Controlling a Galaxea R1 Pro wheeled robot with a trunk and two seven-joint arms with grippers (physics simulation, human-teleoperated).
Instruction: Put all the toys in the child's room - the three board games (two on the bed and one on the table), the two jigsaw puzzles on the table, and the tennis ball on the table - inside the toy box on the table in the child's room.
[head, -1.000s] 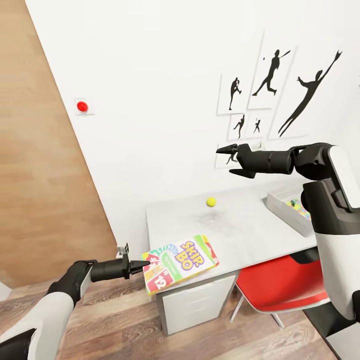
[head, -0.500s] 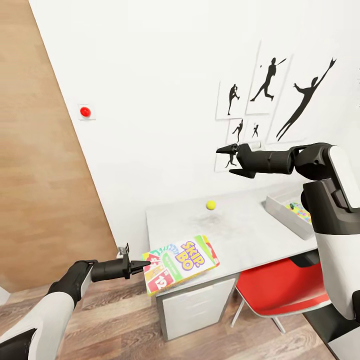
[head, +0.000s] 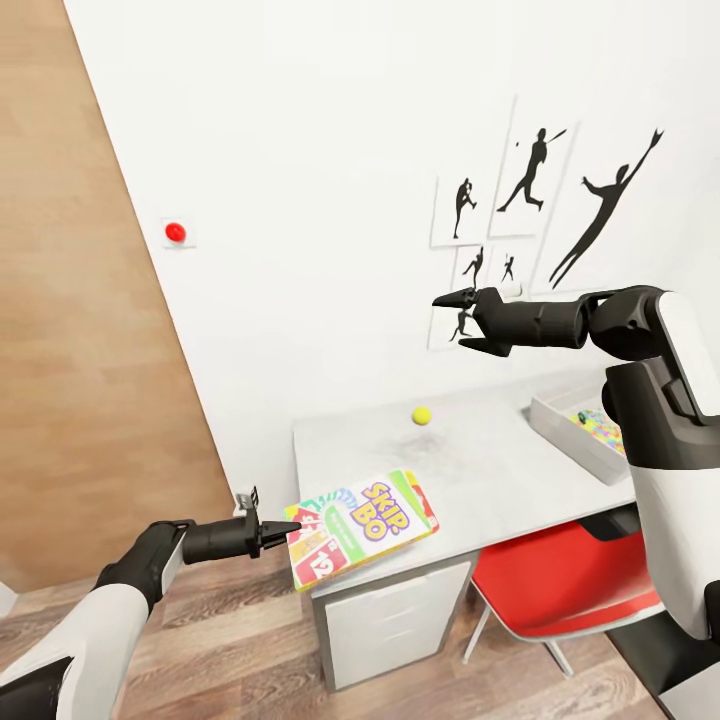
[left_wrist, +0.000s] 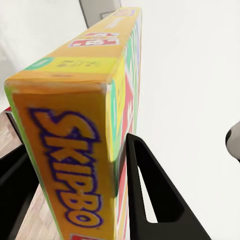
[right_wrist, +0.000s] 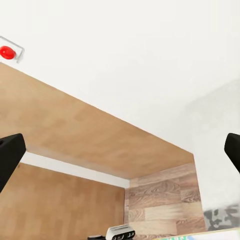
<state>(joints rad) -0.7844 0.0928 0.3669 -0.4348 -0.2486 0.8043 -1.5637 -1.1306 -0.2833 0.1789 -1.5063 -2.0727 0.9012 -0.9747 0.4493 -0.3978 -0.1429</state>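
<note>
Black and pressed onto the box edge, your left gripper (head: 292, 527) is pinching the white, green and red SKIP-BO board game (head: 362, 526), holding it flat over the near left corner of the light grey-white table (head: 500, 470). Farther right, the small yellow-green tennis ball (head: 422, 415) is sitting near the wall, your right gripper (head: 452, 321) is hanging spread above the tabletop, and the shallow light grey toy box (head: 570, 436) is lying at the table's right end.

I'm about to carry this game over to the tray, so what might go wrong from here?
The left tool pinches the SKIP-BO box only at one end, so the long box may sag or twist loose as it travels. The tennis ball lies loose on the table along the way to the toy box; a low sweep may knock it rolling off.
</note>
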